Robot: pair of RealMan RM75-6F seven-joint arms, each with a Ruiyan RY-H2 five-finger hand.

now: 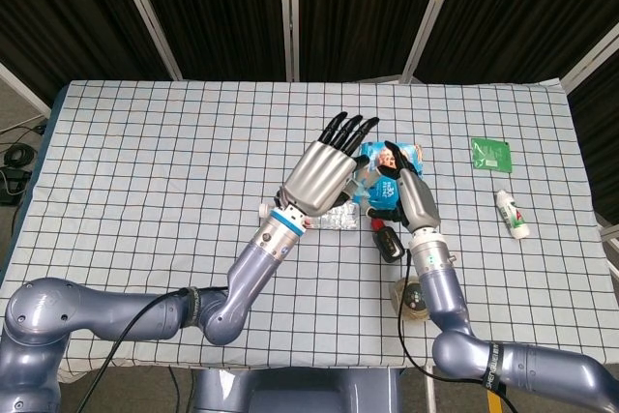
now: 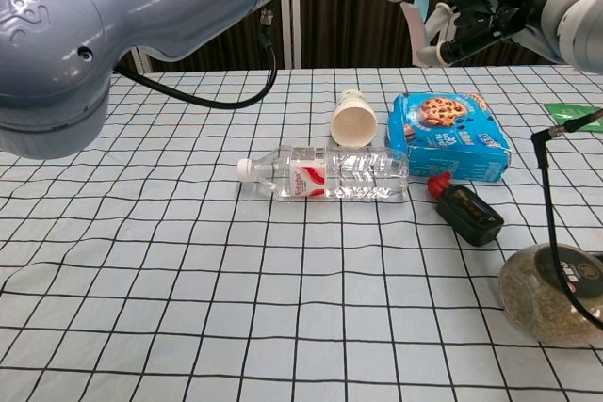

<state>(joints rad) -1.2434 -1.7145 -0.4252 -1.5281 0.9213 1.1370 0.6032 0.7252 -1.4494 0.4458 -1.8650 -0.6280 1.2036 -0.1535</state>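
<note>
Cookie box lies on our desk behind the bottle, under our spread left robot hand holding a thin light-blue piece and loosely curled right robot hand; we judge both hands still, lowering next.

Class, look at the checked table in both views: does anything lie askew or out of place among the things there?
Yes. The clear water bottle lies on its side, cap still on, and the white cup behind it is tipped over with its open mouth toward the camera. Nothing looks spilled. The dark red-capped bottle also lies flat beside the cookie box.
</note>
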